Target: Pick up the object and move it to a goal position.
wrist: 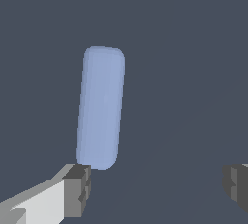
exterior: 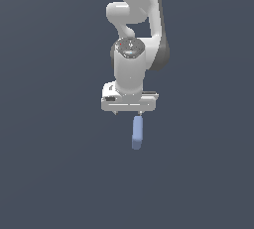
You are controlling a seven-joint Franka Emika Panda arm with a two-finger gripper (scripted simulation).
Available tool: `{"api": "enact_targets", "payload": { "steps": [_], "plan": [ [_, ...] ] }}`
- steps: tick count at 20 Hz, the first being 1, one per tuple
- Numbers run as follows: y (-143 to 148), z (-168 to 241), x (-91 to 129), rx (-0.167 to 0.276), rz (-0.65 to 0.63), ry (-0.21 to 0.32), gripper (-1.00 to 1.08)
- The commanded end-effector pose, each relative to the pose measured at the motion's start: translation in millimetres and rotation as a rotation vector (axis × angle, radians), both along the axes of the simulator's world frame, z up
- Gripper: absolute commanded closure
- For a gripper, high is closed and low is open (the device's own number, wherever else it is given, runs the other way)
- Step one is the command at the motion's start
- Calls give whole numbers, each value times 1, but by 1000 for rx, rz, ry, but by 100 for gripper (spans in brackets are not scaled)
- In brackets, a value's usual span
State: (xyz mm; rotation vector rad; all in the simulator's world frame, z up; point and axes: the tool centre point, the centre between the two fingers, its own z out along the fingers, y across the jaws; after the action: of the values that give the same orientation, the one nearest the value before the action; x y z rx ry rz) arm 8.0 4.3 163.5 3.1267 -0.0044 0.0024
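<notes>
One small matte periwinkle-blue elongated block with rounded edges and corners (exterior: 137,133) is all I have to deal with, and it lies flat on the plain dark grey-blue ground (exterior: 49,173). I judge it light and rigid, a solid little bar that should not give under pressure; the dull finish suggests it will not be especially slippery, though the rounded edges leave less flat face to press on. Its narrow width fits easily inside my spread, so the sensible hold is across the short dimension, at mid-length, one pad on each long side. My white two-fingered claw (wrist: 156,184) is released, fingers wide apart and holding nothing. From my wrist camera the block sits ahead of the dark pad of one finger (wrist: 77,189), its near end just beside that tip, not between the two pads. In the exterior view it lies just beyond my hand, toward the exterior view's right of centre.
</notes>
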Motion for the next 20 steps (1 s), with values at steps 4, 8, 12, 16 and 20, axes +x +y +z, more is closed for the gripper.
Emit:
{"api": "enact_targets", "payload": {
  "steps": [4,8,12,16,20],
  "plan": [
    [15,-6,15,5,-30,0,-92],
    [29,-12,28,10,-58,0,-92],
    [38,-16,36,13,-76,1,-92],
    [42,-18,39,15,-84,1,-92],
    [41,-19,39,15,-82,1,-92]
  ]
}}
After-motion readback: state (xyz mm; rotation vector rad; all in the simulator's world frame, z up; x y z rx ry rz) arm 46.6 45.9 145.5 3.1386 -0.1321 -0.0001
